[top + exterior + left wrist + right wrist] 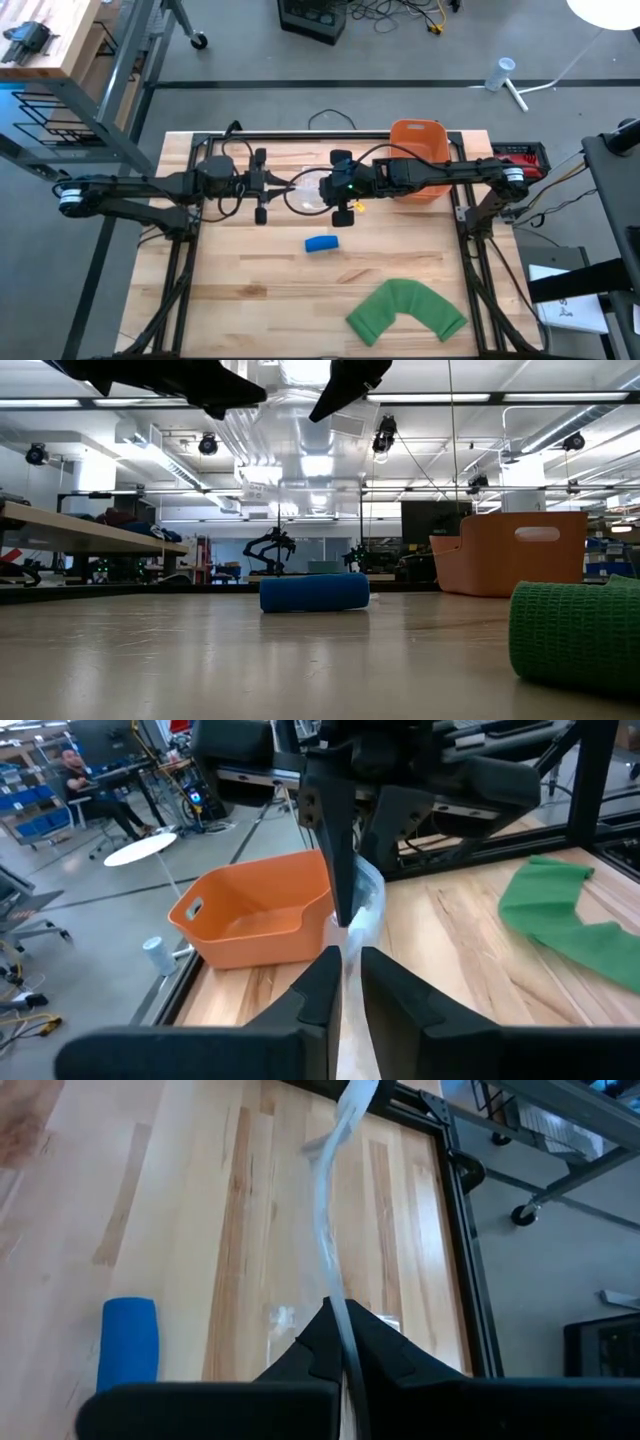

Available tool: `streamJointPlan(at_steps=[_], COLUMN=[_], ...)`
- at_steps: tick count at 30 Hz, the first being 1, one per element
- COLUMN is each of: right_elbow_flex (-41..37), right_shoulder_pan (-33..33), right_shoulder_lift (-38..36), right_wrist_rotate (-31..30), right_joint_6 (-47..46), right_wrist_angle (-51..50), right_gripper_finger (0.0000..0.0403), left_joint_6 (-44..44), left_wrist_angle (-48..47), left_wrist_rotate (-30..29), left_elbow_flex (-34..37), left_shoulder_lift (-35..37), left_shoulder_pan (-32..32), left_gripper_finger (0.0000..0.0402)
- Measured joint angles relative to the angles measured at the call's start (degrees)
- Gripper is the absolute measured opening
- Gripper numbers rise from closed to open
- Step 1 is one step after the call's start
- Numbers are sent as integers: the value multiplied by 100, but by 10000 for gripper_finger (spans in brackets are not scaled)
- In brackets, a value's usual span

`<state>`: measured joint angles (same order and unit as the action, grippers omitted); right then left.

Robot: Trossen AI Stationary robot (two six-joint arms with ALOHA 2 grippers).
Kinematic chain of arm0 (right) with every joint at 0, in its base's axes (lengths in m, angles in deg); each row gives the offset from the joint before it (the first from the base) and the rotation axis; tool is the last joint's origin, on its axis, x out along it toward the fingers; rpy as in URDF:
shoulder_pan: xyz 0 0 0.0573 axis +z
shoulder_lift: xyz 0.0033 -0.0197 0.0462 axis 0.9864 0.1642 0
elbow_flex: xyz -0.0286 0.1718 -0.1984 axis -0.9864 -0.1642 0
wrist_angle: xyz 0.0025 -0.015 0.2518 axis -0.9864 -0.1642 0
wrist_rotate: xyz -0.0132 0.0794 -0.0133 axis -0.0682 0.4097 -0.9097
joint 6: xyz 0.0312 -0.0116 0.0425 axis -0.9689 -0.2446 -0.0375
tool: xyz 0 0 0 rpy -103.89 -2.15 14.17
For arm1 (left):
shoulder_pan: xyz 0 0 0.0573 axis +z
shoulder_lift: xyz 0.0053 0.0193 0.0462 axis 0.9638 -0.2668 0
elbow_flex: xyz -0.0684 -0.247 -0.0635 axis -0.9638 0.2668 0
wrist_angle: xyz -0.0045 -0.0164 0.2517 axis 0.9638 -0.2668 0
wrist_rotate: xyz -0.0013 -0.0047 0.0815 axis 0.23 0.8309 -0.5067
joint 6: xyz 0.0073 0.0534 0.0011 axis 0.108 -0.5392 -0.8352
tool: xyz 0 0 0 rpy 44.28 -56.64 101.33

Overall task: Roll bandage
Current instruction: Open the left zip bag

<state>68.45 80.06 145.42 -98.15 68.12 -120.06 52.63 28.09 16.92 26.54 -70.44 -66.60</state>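
Observation:
A clear plastic bag is held in the air between my two grippers, above the table's far middle. My left gripper [262, 187] is shut on one end and my right gripper [341, 193] on the other. The bag shows in the left wrist view [362, 905] and in the right wrist view [330, 1230]. A rolled blue bandage [321, 243] lies on its side on the table near the middle, and also shows in the low view [314, 592]. A green bandage [405, 310] lies spread in a bend at the near right. My left gripper pinches the bag's end [349, 982] between its two fingers, level, coming from the table's left. The bag is clear of the table and runs on to the other gripper. My right gripper pinches the bag's other end [343, 1330] between its two fingers, coming from the table's right. The bag's rim runs away from the fingers in a slight wave, twisted and clear of the table.
An orange bin [418, 160] stands at the far right, just behind my right arm. Dark frame rails [300, 135] run along the table's far edge and sides. Bare wood [250, 290] lies at the near left.

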Motion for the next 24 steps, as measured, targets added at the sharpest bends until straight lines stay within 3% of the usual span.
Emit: streamJointPlan(at_steps=[15, 21, 24], right_elbow_flex=[0, -2, -3], right_shoulder_pan=[24, 76, 76], right_shoulder_lift=[-20, -92, -96], right_wrist_rotate=[26, 70, 407], right_joint_6=[-176, -242, -340], right_wrist_angle=[2, 62, 164], right_gripper_finger=[2, 54, 93], left_joint_6=[-40, -44, -42], left_wrist_angle=[11, 1, -2], left_wrist_rotate=[2, 0, 2], left_elbow_flex=[0, 0, 0], left_shoulder_lift=[42, 58, 62], left_shoulder_pan=[0, -2, 0], left_gripper_finger=[0, 0, 0])
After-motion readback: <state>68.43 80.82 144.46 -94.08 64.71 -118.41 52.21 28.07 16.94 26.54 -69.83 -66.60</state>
